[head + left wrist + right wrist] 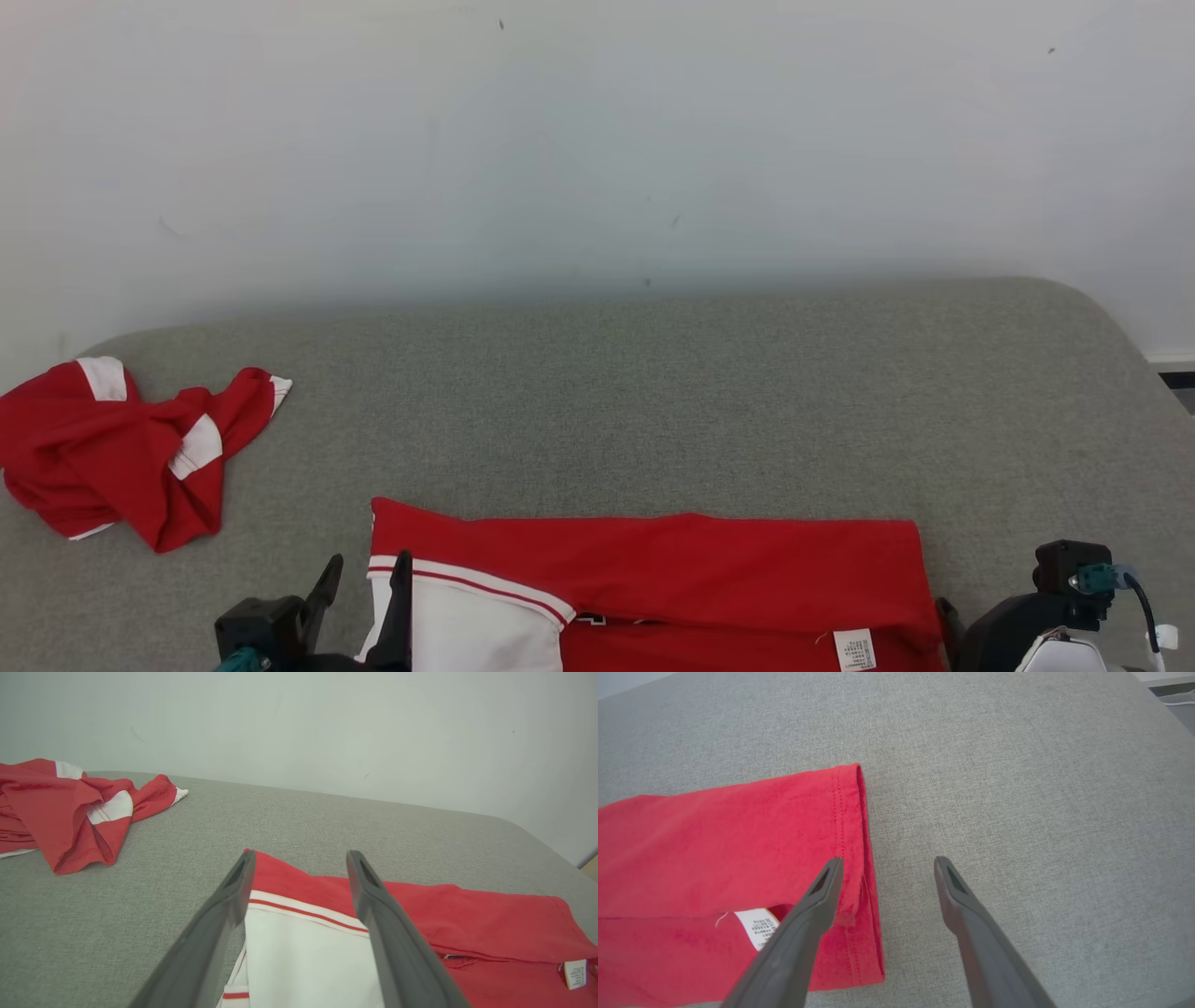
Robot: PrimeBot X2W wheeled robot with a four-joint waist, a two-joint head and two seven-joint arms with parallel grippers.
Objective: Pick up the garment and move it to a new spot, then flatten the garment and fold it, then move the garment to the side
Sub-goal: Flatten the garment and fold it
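The garment (672, 560), red with a white panel and red stripe, lies folded in a long flat band at the near edge of the grey padded surface (653, 401). My left gripper (301, 856) is open. Its fingers straddle the garment's (467, 914) left end, one over the white panel and one at its edge. My right gripper (888, 861) is open at the right hem of the garment (714, 835), with its left finger over the stitched edge and its right finger over bare grey cloth. A white care label (756, 926) shows beside that finger. Nothing is gripped.
A second red and white garment (103, 457) lies crumpled at the surface's far left. A pale wall (597, 140) runs behind the surface. The surface's rounded right corner (1120, 327) drops off to the floor.
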